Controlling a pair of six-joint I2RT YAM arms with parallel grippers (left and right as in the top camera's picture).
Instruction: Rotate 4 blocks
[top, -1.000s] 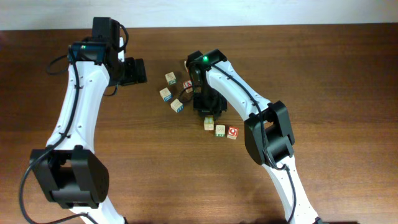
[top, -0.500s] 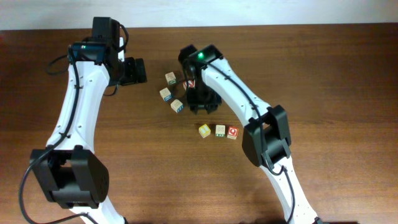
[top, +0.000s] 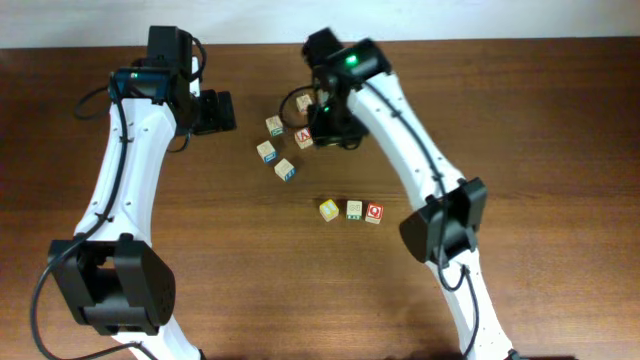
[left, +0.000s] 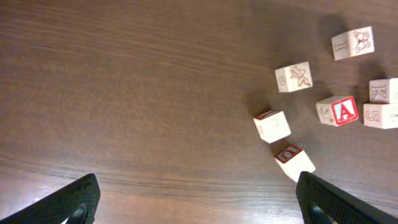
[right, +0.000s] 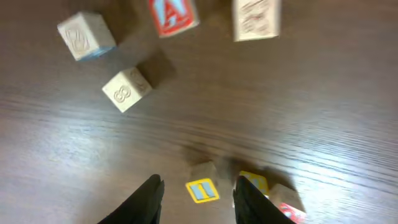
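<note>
While left claw (left: 196, 186) and right claw (right: 199, 183) both gape empty, three blocks (top: 354, 210) sit rowed on the bench (top: 520, 150); the blue-marked block (top: 285, 169) lies in the cluster, where a misaimed descent may seize the red "A" cube (top: 304, 136) instead.

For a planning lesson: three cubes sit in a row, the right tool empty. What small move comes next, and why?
Probably bring the right tool over the blue-marked cube: it hangs open and empty by the loose cubes, and the row looks finished.
</note>
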